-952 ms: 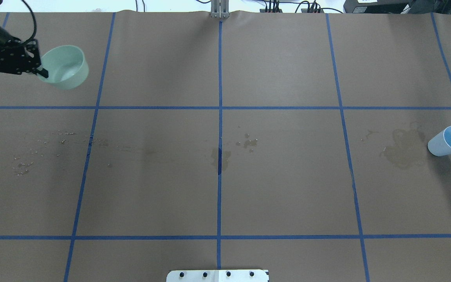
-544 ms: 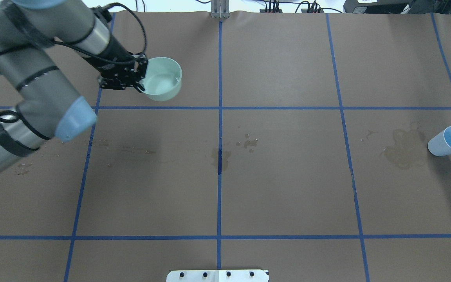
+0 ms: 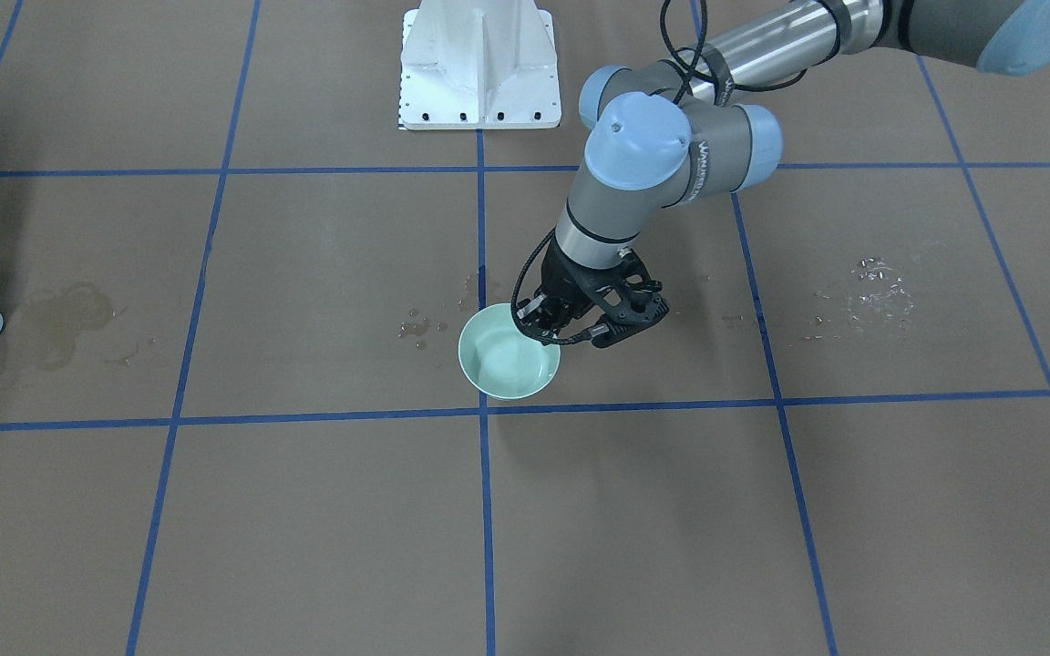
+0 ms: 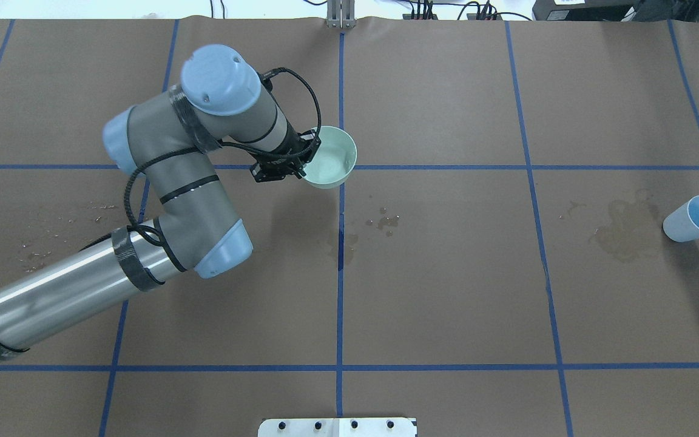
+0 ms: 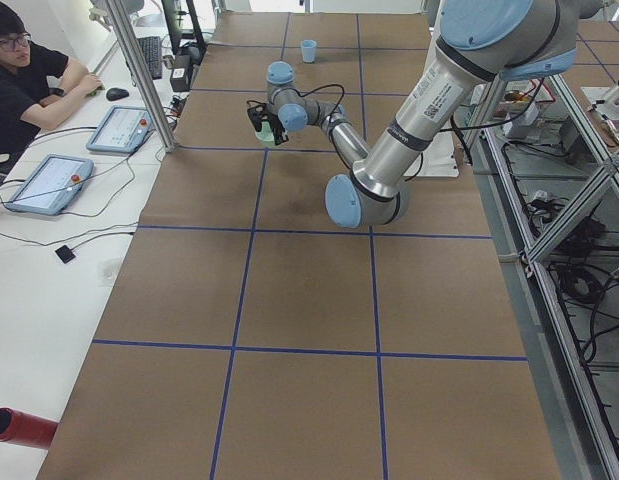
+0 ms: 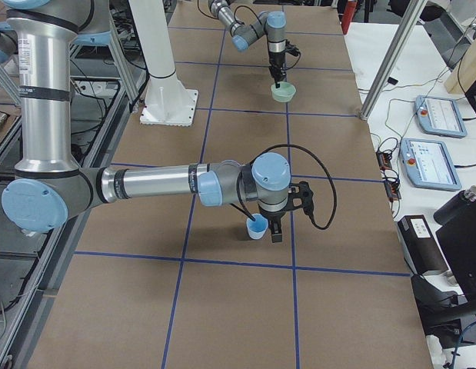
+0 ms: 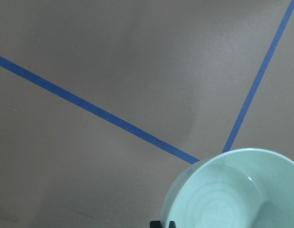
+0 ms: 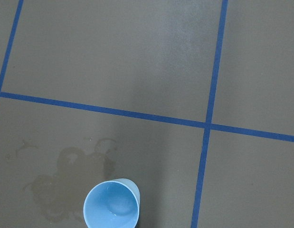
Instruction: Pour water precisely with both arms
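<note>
The table [image 4: 446, 303] lies open around its centre, where the left arm [image 4: 192, 182] holds the green bowl [image 4: 331, 161]. The left gripper [image 3: 550, 333] pinches the bowl's rim, and no water shows inside. Best to hold it level. The blue cup [image 4: 695, 218] sits near the right edge; the right gripper [image 6: 270, 229] does not clasp it.

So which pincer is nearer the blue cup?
Right. The right pincer hangs just beside the blue cup; the left pincer is far off at mid-table, holding the green bowl.
</note>
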`<state>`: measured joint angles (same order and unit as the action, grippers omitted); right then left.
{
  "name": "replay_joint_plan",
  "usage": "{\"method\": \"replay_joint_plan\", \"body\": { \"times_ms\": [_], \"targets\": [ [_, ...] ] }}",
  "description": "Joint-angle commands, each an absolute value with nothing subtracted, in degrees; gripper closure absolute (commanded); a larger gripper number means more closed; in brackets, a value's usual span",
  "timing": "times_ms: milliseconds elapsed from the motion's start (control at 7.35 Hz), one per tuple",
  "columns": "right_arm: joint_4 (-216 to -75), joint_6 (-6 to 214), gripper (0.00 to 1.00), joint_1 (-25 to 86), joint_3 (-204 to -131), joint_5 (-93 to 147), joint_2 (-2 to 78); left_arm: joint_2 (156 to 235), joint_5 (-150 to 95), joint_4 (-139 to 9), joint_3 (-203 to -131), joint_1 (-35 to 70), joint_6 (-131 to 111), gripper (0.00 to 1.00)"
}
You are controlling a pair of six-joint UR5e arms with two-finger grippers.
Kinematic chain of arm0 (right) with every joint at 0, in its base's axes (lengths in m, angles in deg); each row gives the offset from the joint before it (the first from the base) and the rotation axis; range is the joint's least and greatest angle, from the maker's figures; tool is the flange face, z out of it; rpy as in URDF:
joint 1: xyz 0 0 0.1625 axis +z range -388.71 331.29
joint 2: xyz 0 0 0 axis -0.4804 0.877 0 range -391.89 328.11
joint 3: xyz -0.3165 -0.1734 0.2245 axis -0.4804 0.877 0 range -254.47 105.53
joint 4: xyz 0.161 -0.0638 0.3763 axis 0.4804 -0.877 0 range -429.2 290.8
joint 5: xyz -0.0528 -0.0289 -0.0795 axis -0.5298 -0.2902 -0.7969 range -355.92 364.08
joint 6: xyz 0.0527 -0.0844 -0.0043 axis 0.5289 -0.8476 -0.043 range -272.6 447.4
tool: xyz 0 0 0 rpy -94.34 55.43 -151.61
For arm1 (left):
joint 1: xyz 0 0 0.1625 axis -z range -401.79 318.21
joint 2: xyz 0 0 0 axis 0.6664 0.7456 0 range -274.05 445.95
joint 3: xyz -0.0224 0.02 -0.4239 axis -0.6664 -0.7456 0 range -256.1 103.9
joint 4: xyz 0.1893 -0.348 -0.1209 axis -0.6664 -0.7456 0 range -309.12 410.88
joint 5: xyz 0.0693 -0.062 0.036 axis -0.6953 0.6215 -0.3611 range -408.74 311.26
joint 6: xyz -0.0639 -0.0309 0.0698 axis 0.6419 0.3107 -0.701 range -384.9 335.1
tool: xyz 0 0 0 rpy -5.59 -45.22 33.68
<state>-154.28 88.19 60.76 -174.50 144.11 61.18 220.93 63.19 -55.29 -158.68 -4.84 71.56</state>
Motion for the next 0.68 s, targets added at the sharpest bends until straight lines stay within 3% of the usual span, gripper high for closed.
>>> {"method": "replay_joint_plan", "body": {
  "times_ms": [0, 272, 408, 544],
  "targets": [
    [-154.3, 88.2, 0.01, 60.8, -174.2, 144.1, 61.2, 221.8, 60.4, -56.6, -155.2, -7.5, 72.1, 1.00],
    [-154.3, 88.1, 0.01, 60.8, -174.1, 144.2, 61.2, 222.0, 60.4, -56.4, -154.6, -8.3, 72.0, 1.00],
    [-154.3, 88.1, 0.01, 60.8, -174.2, 144.2, 61.2, 222.1, 60.4, -56.4, -154.6, -8.5, 72.2, 0.74],
    [-154.4, 88.2, 0.01, 60.8, -173.9, 144.2, 60.9, 222.0, 60.4, -56.4, -154.6, -8.6, 71.8, 0.15]
  ]
}}
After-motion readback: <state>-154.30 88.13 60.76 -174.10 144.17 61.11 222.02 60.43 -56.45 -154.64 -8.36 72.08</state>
